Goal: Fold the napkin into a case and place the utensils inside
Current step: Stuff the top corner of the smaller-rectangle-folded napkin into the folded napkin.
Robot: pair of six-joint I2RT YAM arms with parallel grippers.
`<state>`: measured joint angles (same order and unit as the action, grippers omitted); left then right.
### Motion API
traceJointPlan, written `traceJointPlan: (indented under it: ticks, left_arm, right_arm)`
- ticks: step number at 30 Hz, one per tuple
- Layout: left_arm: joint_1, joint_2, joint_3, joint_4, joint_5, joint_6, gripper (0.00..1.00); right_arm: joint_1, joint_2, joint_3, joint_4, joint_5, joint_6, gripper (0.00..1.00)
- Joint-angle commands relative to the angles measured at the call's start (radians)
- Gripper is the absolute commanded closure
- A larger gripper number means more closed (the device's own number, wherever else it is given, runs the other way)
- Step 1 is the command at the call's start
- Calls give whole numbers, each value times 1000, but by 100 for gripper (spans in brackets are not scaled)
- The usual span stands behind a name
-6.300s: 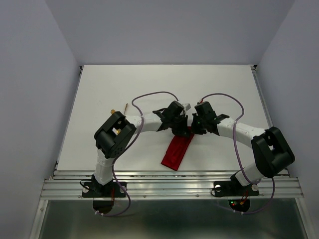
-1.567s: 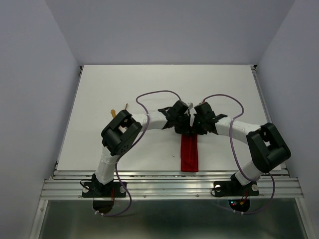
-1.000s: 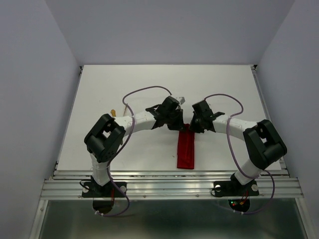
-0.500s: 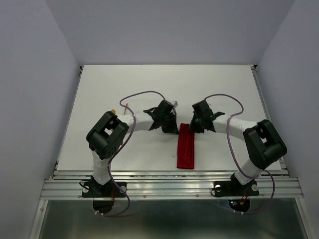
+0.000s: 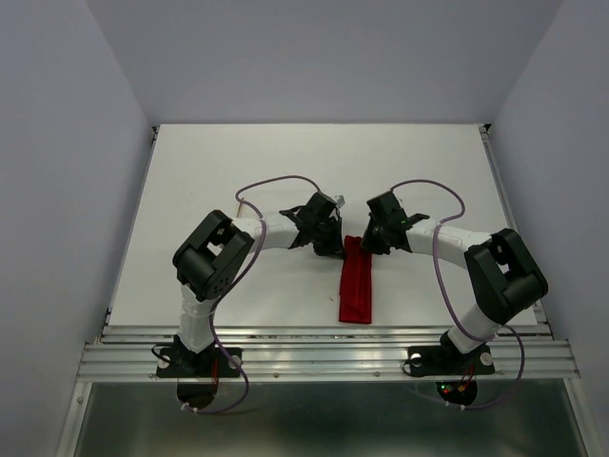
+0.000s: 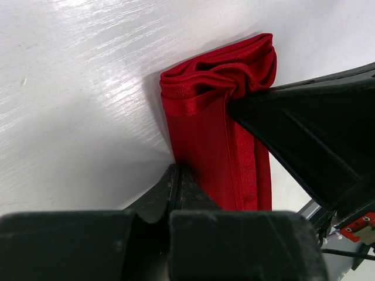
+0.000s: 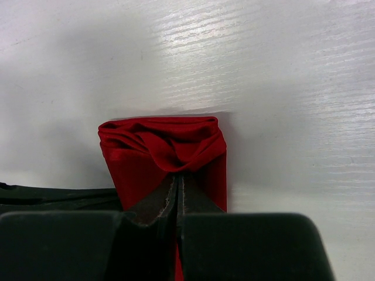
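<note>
The red napkin (image 5: 357, 286) lies folded into a narrow strip, the case, running from between the grippers toward the near edge. My right gripper (image 5: 369, 244) is shut on the strip's bunched far end, where the folds of the napkin (image 7: 164, 146) gather at the tips of the right gripper (image 7: 177, 177). My left gripper (image 5: 330, 249) is shut, and in its wrist view the left gripper (image 6: 176, 170) touches the left edge of the napkin (image 6: 205, 134) with no cloth seen between the jaws. I cannot make out the utensils; the left arm covers the table's left side.
The white table (image 5: 428, 171) is walled at the left, back and right. A metal rail (image 5: 324, 357) runs along the near edge by the arm bases. Purple cables (image 5: 276, 183) loop above both forearms.
Over the last second the left gripper drew left off the napkin, then came back to its left edge. The right gripper and the strip stayed put.
</note>
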<state>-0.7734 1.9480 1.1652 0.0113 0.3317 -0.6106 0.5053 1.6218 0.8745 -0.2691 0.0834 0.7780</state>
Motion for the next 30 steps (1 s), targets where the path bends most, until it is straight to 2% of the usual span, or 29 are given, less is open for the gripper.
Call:
traceJointPlan:
  ticks: [1, 13, 20, 30]
  left_arm:
    - [-15, -1, 42, 15, 21, 5, 100]
    - [-21, 23, 82, -36, -16, -3, 100]
    - [-20, -21, 85, -48, -42, 3, 100]
    - [-20, -47, 82, -30, -7, 3, 100]
  right_arm:
    - [10, -5, 7, -82, 15, -11, 99]
    - [10, -66, 40, -108, 4, -29, 99]
    - [10, -59, 37, -111, 12, -23, 99]
    - [10, -54, 40, -113, 15, -25, 99]
